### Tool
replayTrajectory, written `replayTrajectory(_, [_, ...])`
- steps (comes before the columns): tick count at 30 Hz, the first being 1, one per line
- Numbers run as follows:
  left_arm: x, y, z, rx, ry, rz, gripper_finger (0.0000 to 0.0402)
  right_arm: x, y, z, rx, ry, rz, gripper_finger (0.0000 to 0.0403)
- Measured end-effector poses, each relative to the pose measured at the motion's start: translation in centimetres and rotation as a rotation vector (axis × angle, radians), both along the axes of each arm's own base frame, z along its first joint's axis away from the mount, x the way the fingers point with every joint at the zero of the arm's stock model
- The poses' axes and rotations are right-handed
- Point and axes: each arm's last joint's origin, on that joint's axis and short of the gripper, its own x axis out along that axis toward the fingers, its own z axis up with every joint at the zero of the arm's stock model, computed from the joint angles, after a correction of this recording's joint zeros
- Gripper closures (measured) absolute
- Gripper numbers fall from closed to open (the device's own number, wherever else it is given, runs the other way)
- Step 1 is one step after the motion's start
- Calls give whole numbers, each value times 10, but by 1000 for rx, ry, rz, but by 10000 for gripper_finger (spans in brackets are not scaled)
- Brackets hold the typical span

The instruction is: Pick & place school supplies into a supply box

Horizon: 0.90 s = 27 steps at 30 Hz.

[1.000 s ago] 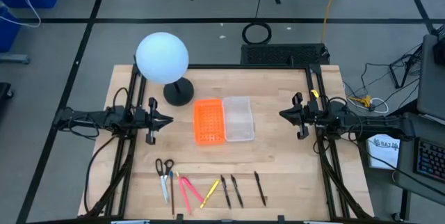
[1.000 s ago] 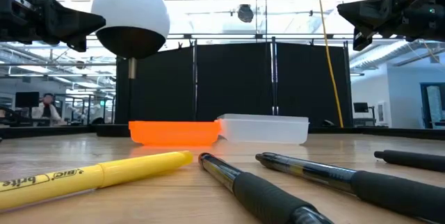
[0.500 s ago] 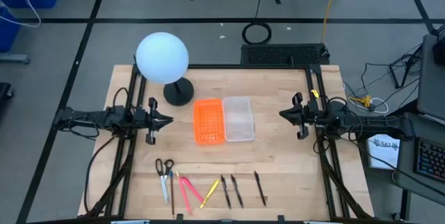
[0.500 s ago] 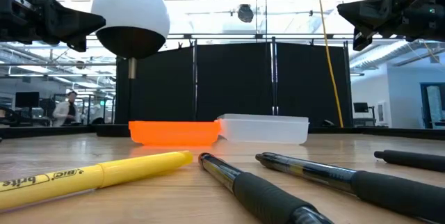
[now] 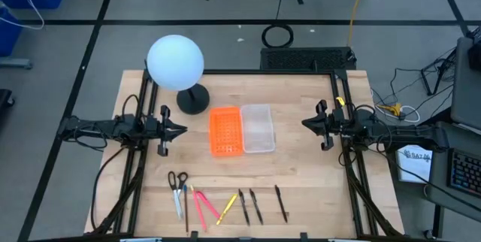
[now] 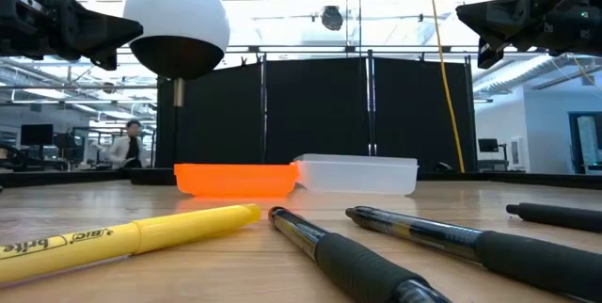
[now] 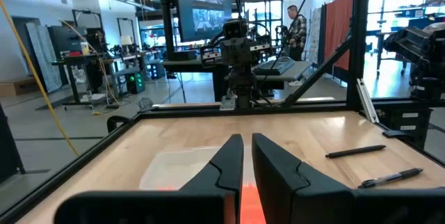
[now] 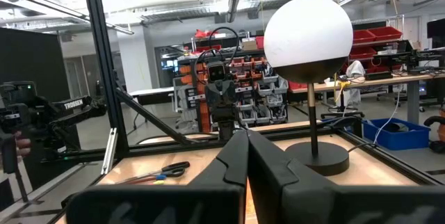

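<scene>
**Supplies lined up, box sitting open**

I'm looking down at my supply box (image 5: 258, 128): a shallow orange plastic tray with its clear half open beside it, lying flat near the middle of the table, long side running front to back. Along the front edge sits the row of supplies. Black-handled scissors (image 5: 176, 186) lie toward the front-left corner, blades pointing at the edge. Next come the pink pens (image 5: 200, 206), then the yellow one (image 5: 226, 208), angled. Three dark pens (image 5: 257, 205) finish the row, roughly parallel, apart from one another.
</scene>
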Motion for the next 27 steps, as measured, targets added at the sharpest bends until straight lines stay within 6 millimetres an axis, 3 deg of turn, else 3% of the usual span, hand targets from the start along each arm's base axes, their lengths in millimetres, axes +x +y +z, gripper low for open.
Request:
replayTrajectory(7, [0, 0, 0, -67, -2, -18, 360, 0, 0, 0, 0, 0, 0, 403])
replayTrajectory(16, [0, -1, -3, -586, 21, -70, 360, 0, 0, 0, 0, 0, 0, 403])
replayTrajectory(23, [0, 5, -5, -479, 2, 138, 360, 0, 0, 0, 0, 0, 0, 403])
replayTrajectory(27, [0, 5, -6, -430, 22, 139, 360, 0, 0, 1, -1, -7, 0, 403])
